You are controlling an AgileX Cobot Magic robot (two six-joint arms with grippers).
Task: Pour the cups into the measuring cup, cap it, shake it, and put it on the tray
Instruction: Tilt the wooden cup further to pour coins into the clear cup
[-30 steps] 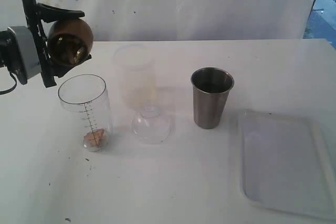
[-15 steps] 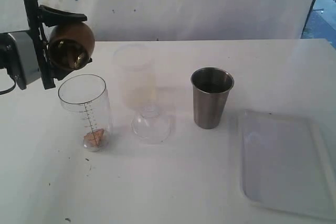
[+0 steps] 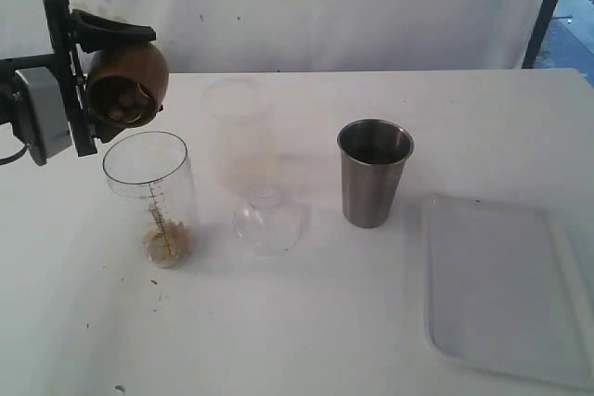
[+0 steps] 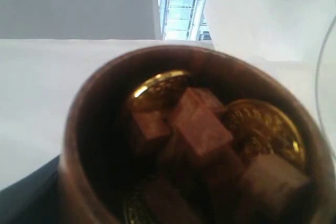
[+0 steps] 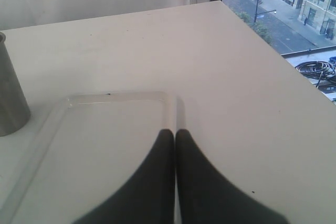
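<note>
Now: small rounded brown wooden-looking cup [image 3: 125, 83], brown chunks inside, is tipped well over and clamped between the wide-set jaws of the left gripper [image 3: 119, 81]. Tall clear graduated measuring cup [image 3: 153, 197] stands upright directly beneath that gripper, a little rightward. Right gripper [image 5: 175, 142] is closed, empty and well apart.

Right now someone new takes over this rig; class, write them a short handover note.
Left hand: grips the wooden cup, tipped on its side above the measuring cup.
Right hand: shut, empty, over a corner of the tray.
Things: steel tumbler upright mid-table, between the clear dome lid and the tray.
Done: some pieces lie in the measuring cup's bottom.
Left: empty the wooden cup, which holds coins and blocks; pour the tumbler; cap, shake, set on the tray.
</note>
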